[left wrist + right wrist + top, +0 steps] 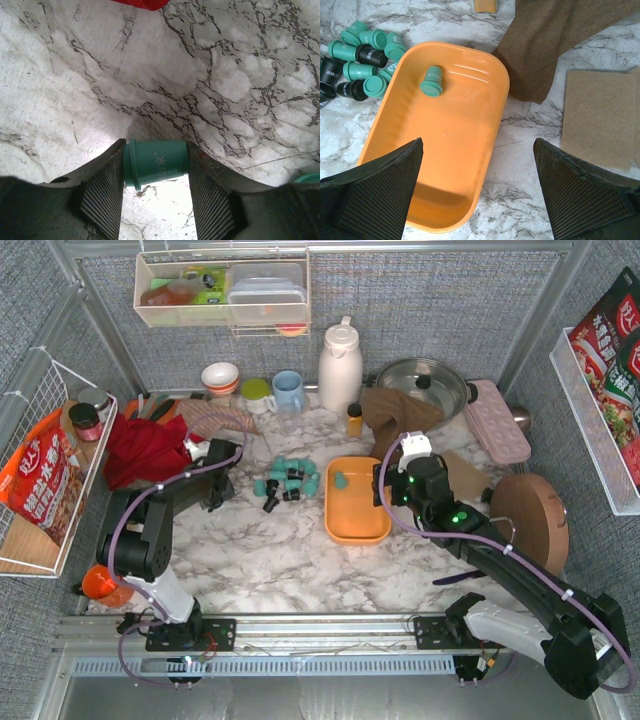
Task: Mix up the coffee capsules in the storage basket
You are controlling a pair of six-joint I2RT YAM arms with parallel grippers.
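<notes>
Your left gripper (156,161) pinches a teal capsule (159,162) sideways at lower centre. Your right gripper (477,146) gapes wide over the storage basket (504,80), which has a lone capsule (431,81) inside; the pile (360,60) sits upper left. If you release early, yours could roll across the marble table (225,75).
</notes>
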